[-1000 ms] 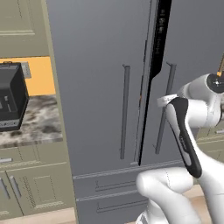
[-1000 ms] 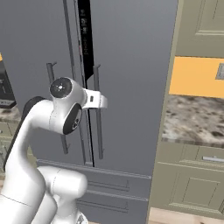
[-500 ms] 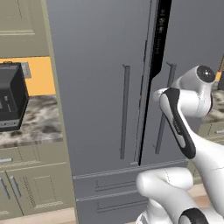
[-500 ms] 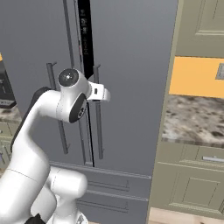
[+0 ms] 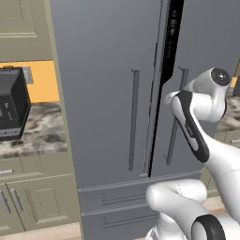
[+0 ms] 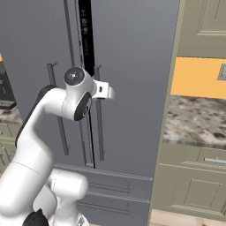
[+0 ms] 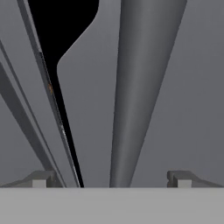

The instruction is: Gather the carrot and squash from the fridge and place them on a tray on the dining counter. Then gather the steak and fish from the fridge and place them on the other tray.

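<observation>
Fridge (image 5: 108,89) doors stand tall and grey ahead of the robot, both doors shut (image 5: 206,51), and a thin black strip runs down beside the seam between the two. Near that strip, in the hand view, a tiny orange speck shows at about 10 o'clock, too small to name; the carrot, squash, steak and fish cannot be made out from here. Each door carries a long vertical handle: the left handle (image 5: 134,119) sits at 9 o'clock of the strip in the left base view, and the right handle (image 6: 99,112) sits just at 3 o'clock of it.

White arm reaches up to the right door, with the gripper (image 7: 111,177) pointed straight at that handle. In the hand view the right handle (image 7: 142,87) rises as a thick grey bar from 6 o'clock to 12 o'clock, between the two fingertips (image 7: 41,178). The jaws are spread wide, one tip on either side of the bar and neither seeming to touch it.

Off at 9 o'clock in the left base view, a dark toaster oven (image 5: 11,110) rests on a marbled desk (image 5: 42,133) above beige cabinets. Another stretch of marbled desk (image 6: 198,121) lies at 3 o'clock in the right base view.
</observation>
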Controlling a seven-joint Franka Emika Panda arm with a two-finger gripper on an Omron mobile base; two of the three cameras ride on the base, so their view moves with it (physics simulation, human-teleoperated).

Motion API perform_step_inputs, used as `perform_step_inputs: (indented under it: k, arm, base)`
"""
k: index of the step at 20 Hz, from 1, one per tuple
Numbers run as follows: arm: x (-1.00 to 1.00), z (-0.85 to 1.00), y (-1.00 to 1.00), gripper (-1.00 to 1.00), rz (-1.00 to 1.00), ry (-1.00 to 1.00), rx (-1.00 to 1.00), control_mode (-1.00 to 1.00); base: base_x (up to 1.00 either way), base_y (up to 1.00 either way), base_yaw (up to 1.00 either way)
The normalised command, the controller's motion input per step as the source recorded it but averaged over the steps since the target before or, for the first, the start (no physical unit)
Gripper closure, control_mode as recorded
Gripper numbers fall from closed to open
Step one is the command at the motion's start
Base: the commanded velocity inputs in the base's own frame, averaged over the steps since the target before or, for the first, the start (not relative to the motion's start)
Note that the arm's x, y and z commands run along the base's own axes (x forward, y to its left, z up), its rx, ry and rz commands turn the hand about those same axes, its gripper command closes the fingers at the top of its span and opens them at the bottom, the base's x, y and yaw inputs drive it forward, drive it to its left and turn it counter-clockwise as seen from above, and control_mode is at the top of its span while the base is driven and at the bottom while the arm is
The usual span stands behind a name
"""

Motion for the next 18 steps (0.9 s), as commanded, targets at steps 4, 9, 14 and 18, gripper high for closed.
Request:
perform_step_inputs:
  k: [4, 9, 14, 18]
  arm:
    - [0.12, 0.00, -0.10, -1.00, 0.00, -0.04, 0.00, -1.00]
    - [0.31, 0.00, 0.00, -1.00, 0.00, 0.00, 0.00, -1.00]
    - [0.35, 0.00, 0.00, -1.00, 0.00, 0.00, 0.00, -1.00]
    - [0.15, 0.00, 0.00, 1.00, 0.00, 0.00, 0.00, -1.00]
  base:
    - [0.00, 0.00, 0.00]
    - [0.00, 0.00, 0.00]
    - [0.00, 0.00, 0.00]
    - [0.00, 0.00, 0.00]
